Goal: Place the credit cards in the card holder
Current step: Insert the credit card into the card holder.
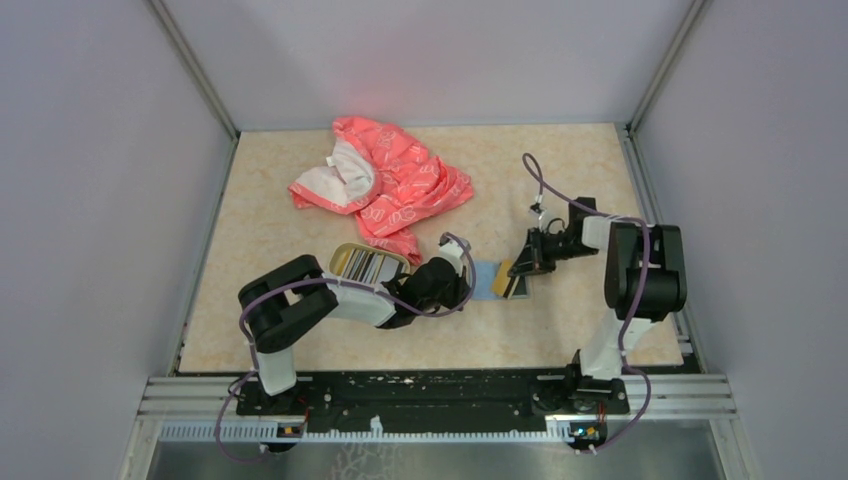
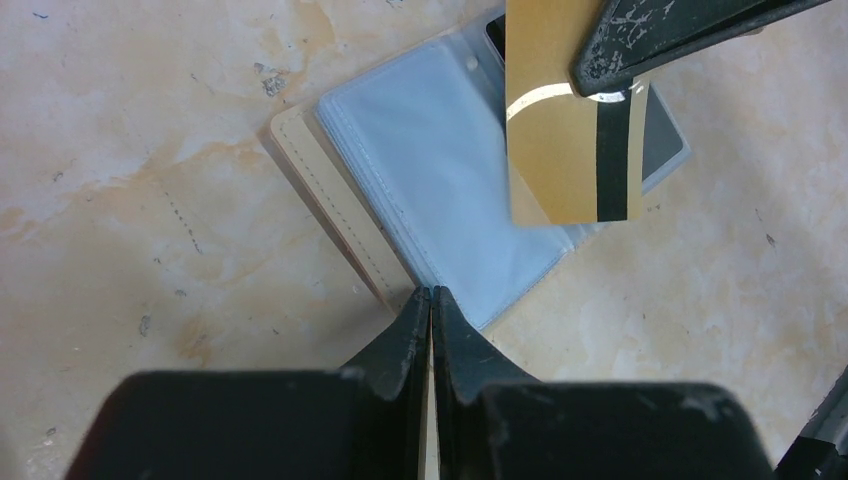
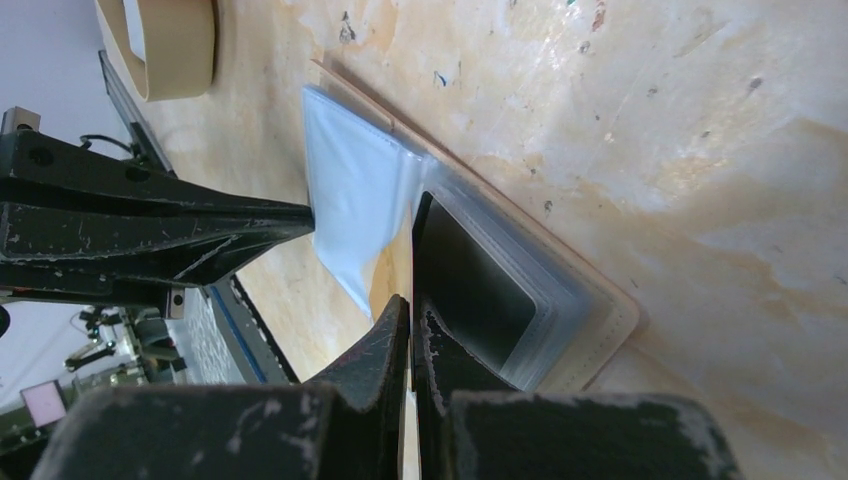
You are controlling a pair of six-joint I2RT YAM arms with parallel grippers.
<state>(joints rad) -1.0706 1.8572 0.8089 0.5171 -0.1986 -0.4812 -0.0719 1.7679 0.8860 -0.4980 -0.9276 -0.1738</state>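
The card holder point(image 1: 487, 281) lies open on the table, tan cover point(image 2: 310, 170) down and blue-grey clear sleeves point(image 2: 440, 170) up. My left gripper point(image 2: 431, 295) is shut at its near corner, tips pinched on the sleeve corner point(image 3: 350, 200). My right gripper point(image 3: 411, 305) is shut on a golden-tan card with a black stripe point(image 2: 570, 130) and holds it tilted over the holder's right half point(image 1: 515, 278). A dark card point(image 3: 470, 280) sits in a sleeve there. More striped cards point(image 1: 366, 266) lie in the oval dish.
The oval gold-rimmed dish point(image 1: 343, 251) sits just beyond my left forearm. A pink-red patterned cloth point(image 1: 385, 185) is crumpled at the back centre. Grey walls close in the table on three sides.
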